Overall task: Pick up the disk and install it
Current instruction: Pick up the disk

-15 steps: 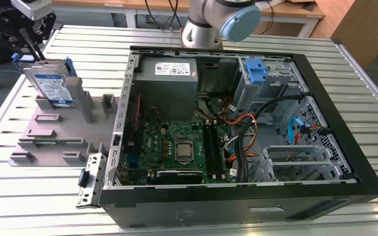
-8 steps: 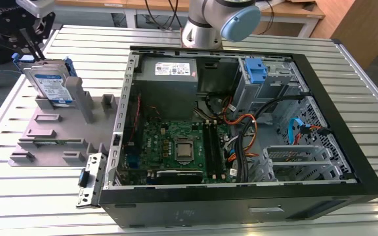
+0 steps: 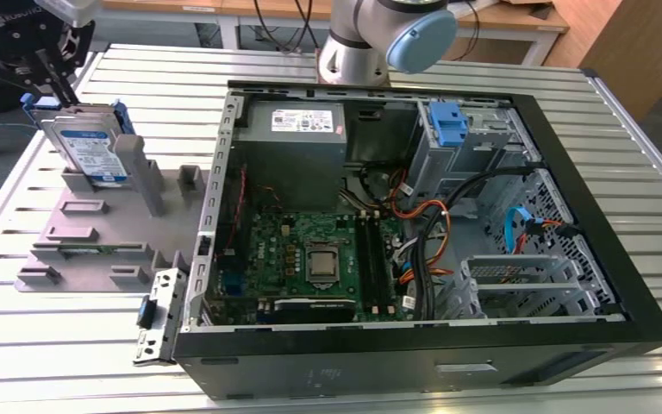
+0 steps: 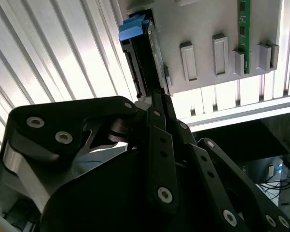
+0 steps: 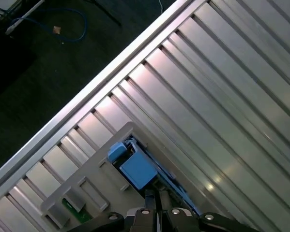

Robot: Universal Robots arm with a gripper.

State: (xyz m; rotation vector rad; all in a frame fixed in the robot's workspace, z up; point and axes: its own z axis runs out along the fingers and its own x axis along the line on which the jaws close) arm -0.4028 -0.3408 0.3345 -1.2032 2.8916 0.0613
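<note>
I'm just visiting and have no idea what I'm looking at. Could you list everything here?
table: one, silver, under everything
computer case: one, black, on the table
circuit board: one, green, in the case
power box: one, grey, in the case
latch: one, blue, in the case
cables: several, orange, black, blue, in the case
holder: one, grey, exterior view's left of the case
disk: one, silver and blue, upright in the holder
arm: one, silver and blue, beyond the case
gripper: one, black, at the disk's top
</note>
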